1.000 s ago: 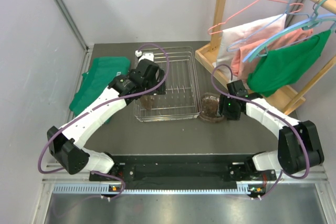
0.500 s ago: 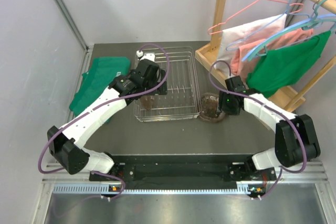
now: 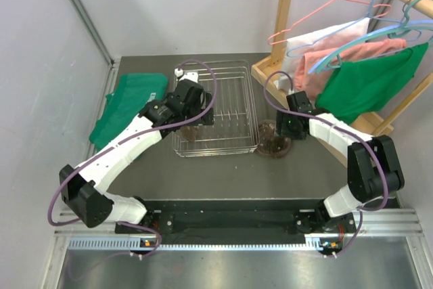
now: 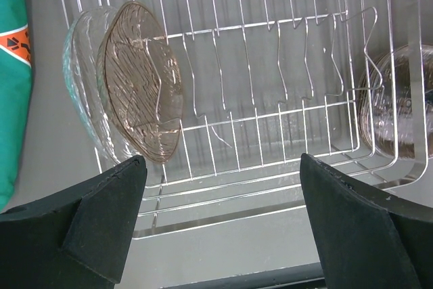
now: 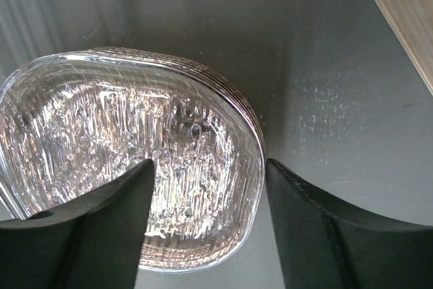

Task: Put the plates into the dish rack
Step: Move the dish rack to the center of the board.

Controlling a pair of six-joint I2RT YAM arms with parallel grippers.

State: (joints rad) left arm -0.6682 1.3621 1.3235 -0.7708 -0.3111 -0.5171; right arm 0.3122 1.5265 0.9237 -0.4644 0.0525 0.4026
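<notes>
Two glass plates (image 4: pixel 139 79) stand on edge at one end of the dish rack (image 4: pixel 270 187), the left gripper (image 4: pixel 222 167) hanging wide open above it. A stack (image 5: pixel 128 133) lies on the table (image 5: pixel 325 99) just beside the rack, the right gripper (image 5: pixel 208 187) spread over its rim. Stiff, slick and breakable, the glass likely needs a gentle pinch at the edge

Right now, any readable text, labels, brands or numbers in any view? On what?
No text can be read in any view.
orange patch on the green cloth: black marks, cut off at the frame edge in the left wrist view, unreadable.
plates and dish rack: no markings visible.
</notes>
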